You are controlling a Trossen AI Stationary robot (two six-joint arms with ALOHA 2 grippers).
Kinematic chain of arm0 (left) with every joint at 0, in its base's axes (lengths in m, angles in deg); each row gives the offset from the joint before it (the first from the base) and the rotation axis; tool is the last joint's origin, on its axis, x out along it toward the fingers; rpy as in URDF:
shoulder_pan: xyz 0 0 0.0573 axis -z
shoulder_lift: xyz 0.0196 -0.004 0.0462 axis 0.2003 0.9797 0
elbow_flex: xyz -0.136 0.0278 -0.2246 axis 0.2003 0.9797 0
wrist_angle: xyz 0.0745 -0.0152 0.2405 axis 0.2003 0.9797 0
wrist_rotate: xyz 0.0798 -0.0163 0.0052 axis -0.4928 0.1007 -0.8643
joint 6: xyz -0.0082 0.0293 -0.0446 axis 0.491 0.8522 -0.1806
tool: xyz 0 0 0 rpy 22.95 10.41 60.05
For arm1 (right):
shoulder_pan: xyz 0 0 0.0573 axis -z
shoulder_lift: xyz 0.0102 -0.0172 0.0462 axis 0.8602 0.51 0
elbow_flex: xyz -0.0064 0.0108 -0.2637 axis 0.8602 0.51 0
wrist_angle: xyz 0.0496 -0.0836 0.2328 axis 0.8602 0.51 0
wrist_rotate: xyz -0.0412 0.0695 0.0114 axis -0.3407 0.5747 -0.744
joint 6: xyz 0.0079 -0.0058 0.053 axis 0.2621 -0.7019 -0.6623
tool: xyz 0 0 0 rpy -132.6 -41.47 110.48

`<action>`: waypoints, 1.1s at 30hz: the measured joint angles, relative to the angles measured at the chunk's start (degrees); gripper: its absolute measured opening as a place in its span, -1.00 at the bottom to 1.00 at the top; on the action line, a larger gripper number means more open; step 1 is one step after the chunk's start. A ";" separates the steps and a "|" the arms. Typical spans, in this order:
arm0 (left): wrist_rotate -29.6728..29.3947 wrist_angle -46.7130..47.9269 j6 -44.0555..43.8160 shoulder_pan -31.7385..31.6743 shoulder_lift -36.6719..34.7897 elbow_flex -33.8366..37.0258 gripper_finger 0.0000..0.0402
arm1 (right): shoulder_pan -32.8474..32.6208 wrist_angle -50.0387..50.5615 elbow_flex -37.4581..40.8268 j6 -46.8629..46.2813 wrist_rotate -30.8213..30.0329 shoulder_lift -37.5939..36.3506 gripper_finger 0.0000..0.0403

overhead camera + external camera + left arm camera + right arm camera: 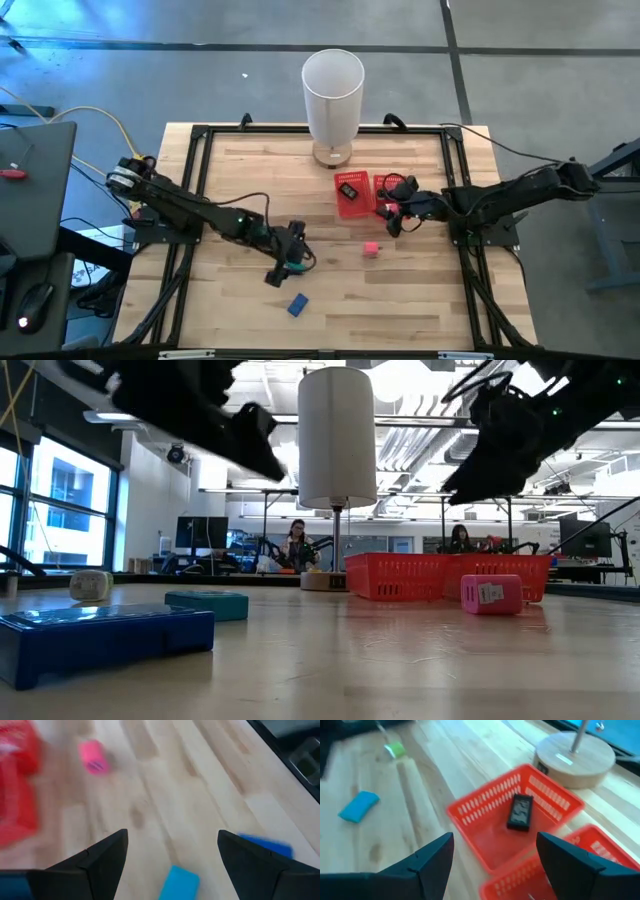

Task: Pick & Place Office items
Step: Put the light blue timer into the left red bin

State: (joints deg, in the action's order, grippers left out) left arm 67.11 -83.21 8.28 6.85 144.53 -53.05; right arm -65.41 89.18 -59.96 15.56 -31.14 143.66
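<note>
Wooden boards carry our work, with the red tray (355, 193) at about one o'clock from the table's middle and one black piece (520, 812) already in it. Our left gripper (170, 865) hangs with jaws wide and empty over the teal piece (179, 883); the blue piece (297, 305) lies at six, the pink one (371, 249) near four. We should centre the teal piece between the fingers before descending. Our right gripper (495, 865), open and empty, waits above the tray.
</note>
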 joint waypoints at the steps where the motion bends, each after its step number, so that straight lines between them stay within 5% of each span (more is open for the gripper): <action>1: 1.94 0.94 0.71 -0.30 0.51 0.00 0.50 | -0.29 -0.87 0.00 0.13 0.02 0.00 0.35; 5: 6.32 3.98 1.83 -1.66 2.80 0.09 0.50 | -1.54 -3.58 0.00 1.30 0.09 0.00 0.35; 16: 6.82 4.48 4.78 -4.07 4.65 3.20 0.50 | -4.76 -6.96 0.02 1.40 0.12 0.02 0.35; 24: 19.37 -1.66 4.69 -6.63 4.62 6.78 0.50 | -5.62 -7.10 0.02 1.40 0.12 0.02 0.35; 33: 16.28 -3.35 3.38 -7.58 4.60 9.54 0.50 | -5.59 -7.12 0.02 1.38 0.13 0.02 0.35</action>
State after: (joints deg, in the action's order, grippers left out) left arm 83.39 -86.56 11.66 -0.74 149.13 -43.51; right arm -71.00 82.06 -59.94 16.93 -31.01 143.68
